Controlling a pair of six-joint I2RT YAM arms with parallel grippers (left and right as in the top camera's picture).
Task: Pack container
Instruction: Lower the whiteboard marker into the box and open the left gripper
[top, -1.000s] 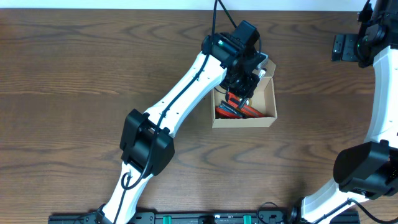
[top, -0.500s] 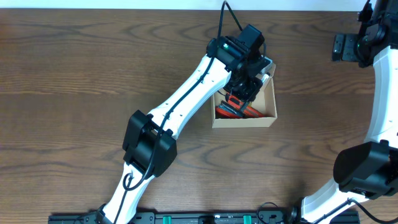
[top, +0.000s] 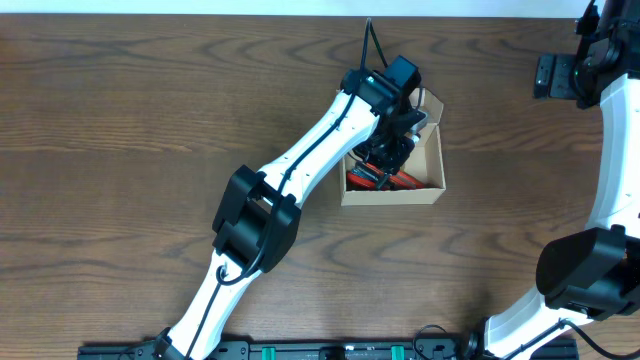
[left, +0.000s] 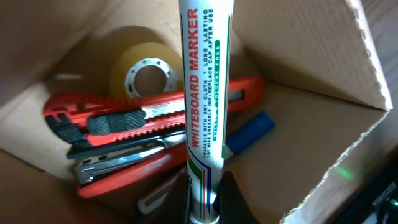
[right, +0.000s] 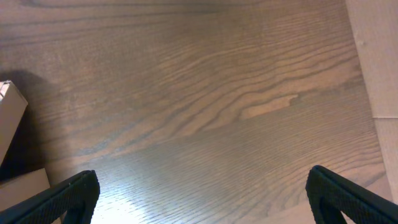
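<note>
One whiteboard marker (left: 202, 93) is clamped in the left gripper (top: 390, 152) over the open container (top: 392, 197) on the counter (top: 150, 120), above a red cutter (left: 124, 118) and tape roll (left: 144, 71) inside. The right gripper (right: 202, 186) gapes wide, well apart from the container.

You have one tan cardboard box (top: 392, 197). With it, count one roll of clear tape (left: 146, 71), one white whiteboard marker (left: 202, 93) and one blue-capped marker (left: 249, 132). There are two red tools: a red utility knife (left: 143, 115) and a red-and-silver tool (left: 124, 167).

The marker (left: 202, 93) is white, the cutter (left: 155, 115) red, the container (left: 323, 149) tan.
</note>
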